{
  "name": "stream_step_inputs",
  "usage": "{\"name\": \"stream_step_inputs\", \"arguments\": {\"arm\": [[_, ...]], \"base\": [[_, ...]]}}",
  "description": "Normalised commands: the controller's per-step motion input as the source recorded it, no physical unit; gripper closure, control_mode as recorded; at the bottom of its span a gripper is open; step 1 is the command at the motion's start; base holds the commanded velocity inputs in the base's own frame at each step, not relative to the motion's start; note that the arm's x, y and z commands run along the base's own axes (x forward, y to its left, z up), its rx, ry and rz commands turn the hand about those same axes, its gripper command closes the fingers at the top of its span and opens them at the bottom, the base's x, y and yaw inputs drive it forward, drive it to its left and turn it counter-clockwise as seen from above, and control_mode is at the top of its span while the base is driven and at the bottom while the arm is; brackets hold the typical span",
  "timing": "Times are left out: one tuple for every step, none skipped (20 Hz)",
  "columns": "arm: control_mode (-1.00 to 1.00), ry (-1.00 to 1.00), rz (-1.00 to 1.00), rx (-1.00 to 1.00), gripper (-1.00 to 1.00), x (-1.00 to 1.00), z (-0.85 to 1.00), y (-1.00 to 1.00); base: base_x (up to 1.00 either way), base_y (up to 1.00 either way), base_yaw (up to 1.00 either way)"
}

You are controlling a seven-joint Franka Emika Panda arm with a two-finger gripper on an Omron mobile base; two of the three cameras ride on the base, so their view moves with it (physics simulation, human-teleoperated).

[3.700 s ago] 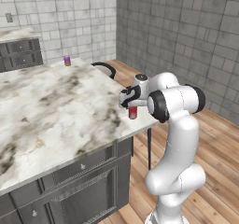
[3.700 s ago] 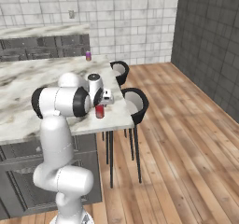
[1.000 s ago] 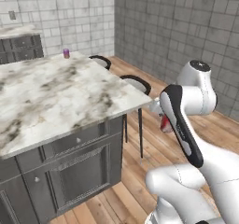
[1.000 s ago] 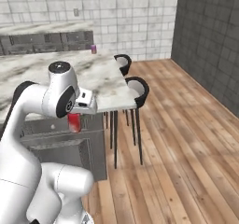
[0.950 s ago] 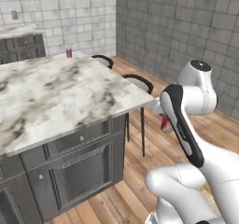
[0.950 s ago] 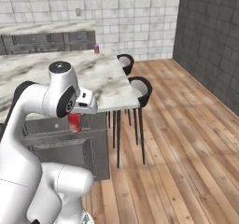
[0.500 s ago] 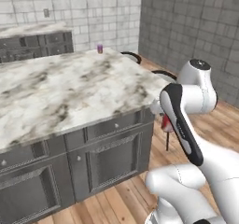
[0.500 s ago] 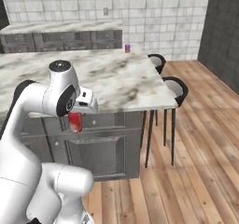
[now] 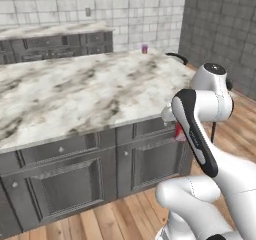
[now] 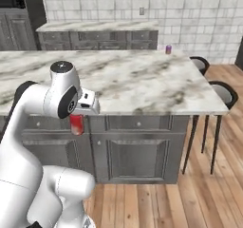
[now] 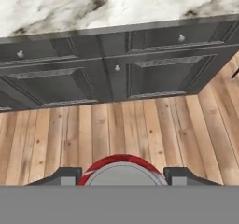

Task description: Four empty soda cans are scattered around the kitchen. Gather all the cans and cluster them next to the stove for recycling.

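Observation:
A red soda can (image 11: 122,168) sits between my fingertips, and my gripper (image 11: 122,175) is shut on it. The arm is folded back close to my body, so the red can (image 10: 76,124) hangs below the hand in front of the island's cabinets, above the wooden floor; from the other side the same can (image 9: 180,132) peeks out behind the forearm. A purple soda can (image 9: 145,48) stands upright on the far corner of the marble island, also seen from the right (image 10: 168,49). The stove is out of view.
The marble island (image 10: 142,82) with dark grey cabinet doors (image 11: 116,69) stands straight ahead. Two black stools (image 10: 222,95) stand at its right end. A second counter (image 10: 95,26) runs along the tiled back wall. Wooden floor lies open to the right.
The whole picture has shifted: the base has turned and the island now lies across the view. The arm stays folded, with the red can still in the gripper.

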Motion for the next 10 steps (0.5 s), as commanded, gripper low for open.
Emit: {"name": "stream_step_inputs", "arguments": {"arm": [[1.0,0.0,0.0,0.0,1.0,0.0,0.0,0.0],[1.0,0.0,0.0,0.0,1.0,0.0,0.0,0.0],[1.0,0.0,0.0,0.0,1.0,0.0,0.0,0.0],[1.0,0.0,0.0,0.0,1.0,0.0,0.0,0.0],[1.0,0.0,0.0,0.0,1.0,0.0,0.0,0.0],[1.0,0.0,0.0,0.0,1.0,0.0,0.0,0.0],[1.0,0.0,0.0,0.0,1.0,0.0,0.0,0.0],[1.0,0.0,0.0,0.0,1.0,0.0,0.0,0.0],[1.0,0.0,0.0,0.0,1.0,0.0,0.0,0.0],[1.0,0.0,0.0,0.0,1.0,0.0,0.0,0.0]], "base": [[-0.41,0.77,0.23],[-0.42,0.75,0.23],[-0.44,0.74,0.23],[-0.42,0.79,0.21],[-0.36,0.83,0.18],[-0.35,0.89,0.17],[-0.34,0.95,0.16],[-0.31,0.96,0.13],[-0.3,0.87,0.05],[-0.24,0.85,0.0]]}}
